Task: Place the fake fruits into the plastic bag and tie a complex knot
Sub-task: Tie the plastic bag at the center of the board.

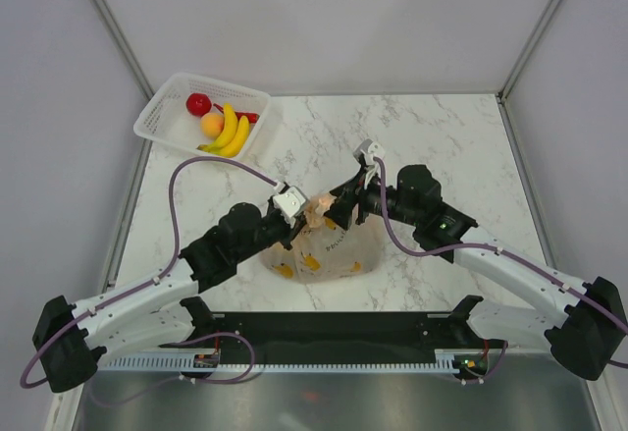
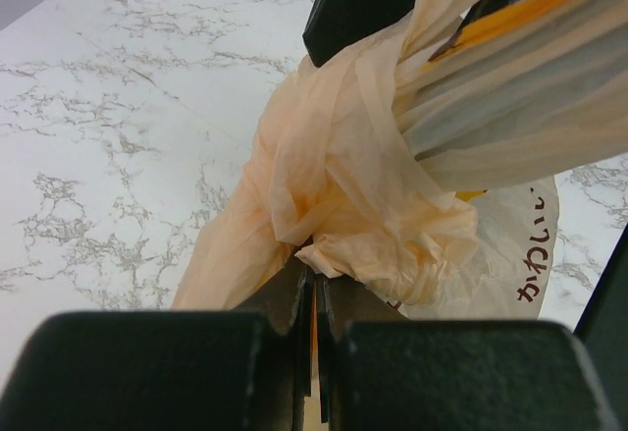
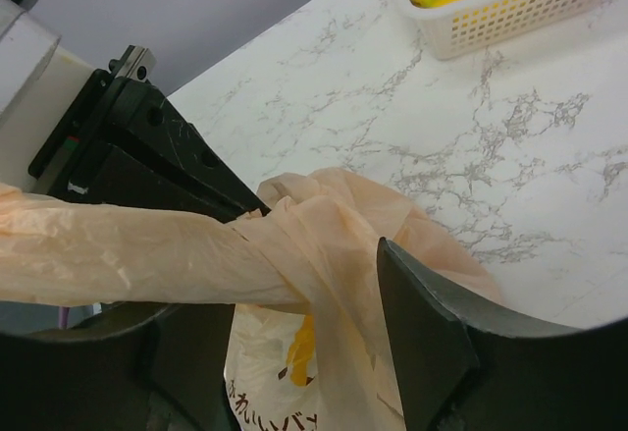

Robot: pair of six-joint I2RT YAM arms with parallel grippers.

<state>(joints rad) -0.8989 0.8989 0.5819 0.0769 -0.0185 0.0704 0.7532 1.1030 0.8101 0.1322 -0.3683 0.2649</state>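
- The table (image 1: pixel 442 146) has a white marble-look top with thin grey veins, matt and flat.
- A plain pale grey back wall (image 1: pixel 324 19) rises behind it, with a left wall (image 1: pixel 49 107) and a right wall (image 1: pixel 589 107) of the same colour.
- Slim metal struts (image 1: pixel 115 28) run up the two back corners where the walls meet.
- A white slotted strip (image 1: pixel 324 360) lies along the near edge, and a dull grey metal surface (image 1: pixel 343 402) lies below it.
- The light is even and soft, and shadows on the tabletop are faint.

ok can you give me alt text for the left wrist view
The left gripper is shut on a bunched twist of a thin peach plastic bag, seen close up. White marble table lies behind, and printed writing shows on the bag at the right.
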